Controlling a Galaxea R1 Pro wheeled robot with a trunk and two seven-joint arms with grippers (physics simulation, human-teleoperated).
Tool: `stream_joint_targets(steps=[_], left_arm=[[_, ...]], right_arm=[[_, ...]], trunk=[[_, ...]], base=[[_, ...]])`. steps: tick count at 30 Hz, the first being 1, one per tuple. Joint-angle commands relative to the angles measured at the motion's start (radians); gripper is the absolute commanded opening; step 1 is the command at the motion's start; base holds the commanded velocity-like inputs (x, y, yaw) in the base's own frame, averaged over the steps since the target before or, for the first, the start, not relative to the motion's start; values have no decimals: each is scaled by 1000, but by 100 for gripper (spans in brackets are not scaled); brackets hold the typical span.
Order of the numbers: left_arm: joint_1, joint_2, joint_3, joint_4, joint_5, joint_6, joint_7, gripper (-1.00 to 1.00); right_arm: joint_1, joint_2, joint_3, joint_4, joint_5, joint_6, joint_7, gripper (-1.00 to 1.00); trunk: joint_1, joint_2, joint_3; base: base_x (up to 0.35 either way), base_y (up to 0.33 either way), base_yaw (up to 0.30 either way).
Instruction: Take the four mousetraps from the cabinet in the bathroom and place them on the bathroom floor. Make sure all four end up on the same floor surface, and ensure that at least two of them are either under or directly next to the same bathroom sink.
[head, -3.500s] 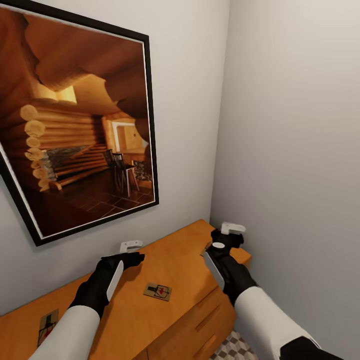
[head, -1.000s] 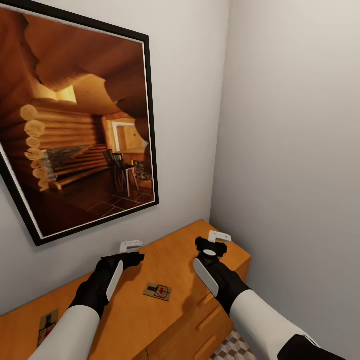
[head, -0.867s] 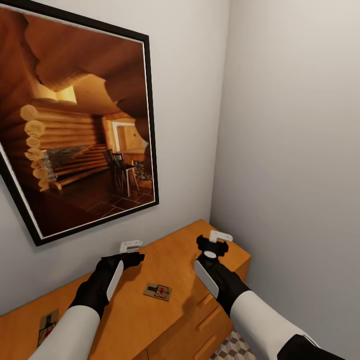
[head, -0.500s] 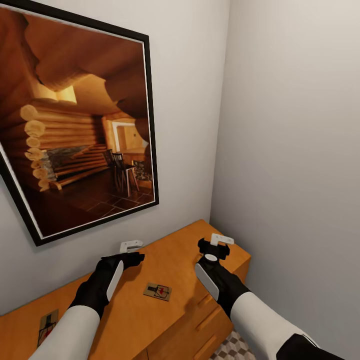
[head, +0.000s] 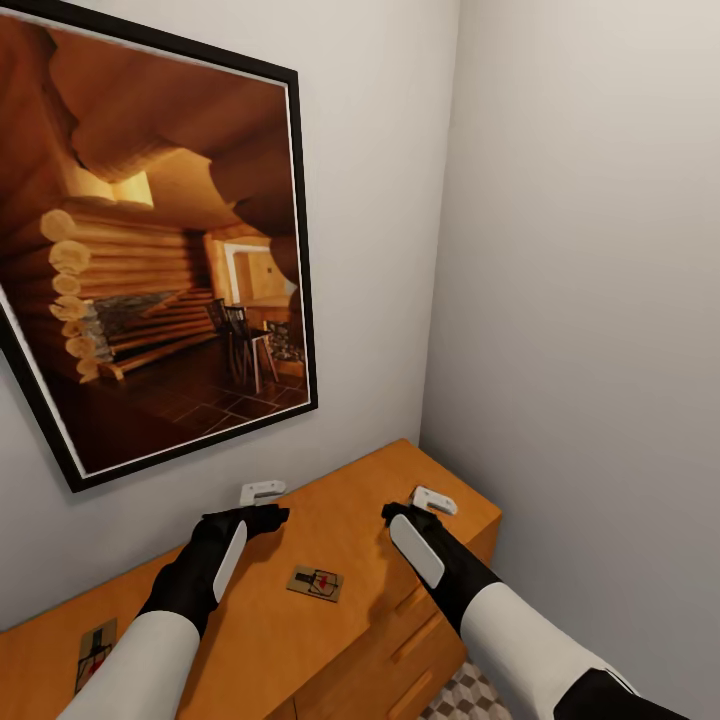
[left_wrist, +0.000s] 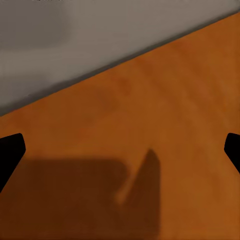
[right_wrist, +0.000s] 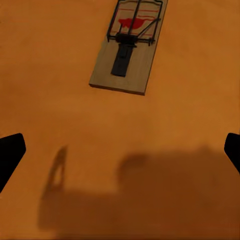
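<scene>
Right gripper (head: 432, 500), spread empty, has swung inward over honey-orange wooden cabinet (head: 350, 520) toward flat brown wooden mousetrap (right_wrist: 129, 46); grasp comes next.

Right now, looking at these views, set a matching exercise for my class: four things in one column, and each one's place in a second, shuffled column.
Things
1. framed picture
2. mousetrap
3. left end effector
4. patterned floor tiles

Places
A. below the cabinet front, lower right of the head view
B. flat on the cabinet top, between the two arms
C. on the wall above the cabinet
D. above the cabinet top, close to the back wall

Pairs: 1-C, 2-B, 3-D, 4-A
</scene>
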Motion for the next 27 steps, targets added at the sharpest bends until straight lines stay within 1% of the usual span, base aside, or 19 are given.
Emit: stream_joint_targets(steps=[1, 4, 10, 17, 27], left_arm=[[-1, -1, 3, -1, 0, 5, 1, 100], [-1, -1, 3, -1, 0, 5, 0, 100], [-1, -1, 3, -1, 0, 5, 0, 100], [-1, -1, 3, -1, 0, 5, 1, 100], [-1, -1, 3, -1, 0, 5, 0, 100]], right_arm=[[-1, 0, 2, -3, -6, 8, -6, 100], [-1, 0, 2, -15, -16, 15, -8, 100], [-1, 0, 2, -52, -22, 20, -10, 100], [-1, 0, 2, -97, -22, 23, -13, 100], [-1, 0, 2, -127, -17, 24, -19, 100]], trunk=[[1, -2, -2], [1, -2, -2], [1, -2, -2], [1, -2, -2], [1, -2, -2]], base=[[0, 0, 0], [0, 0, 0], [0, 0, 0], [0, 0, 0], [0, 0, 0]])
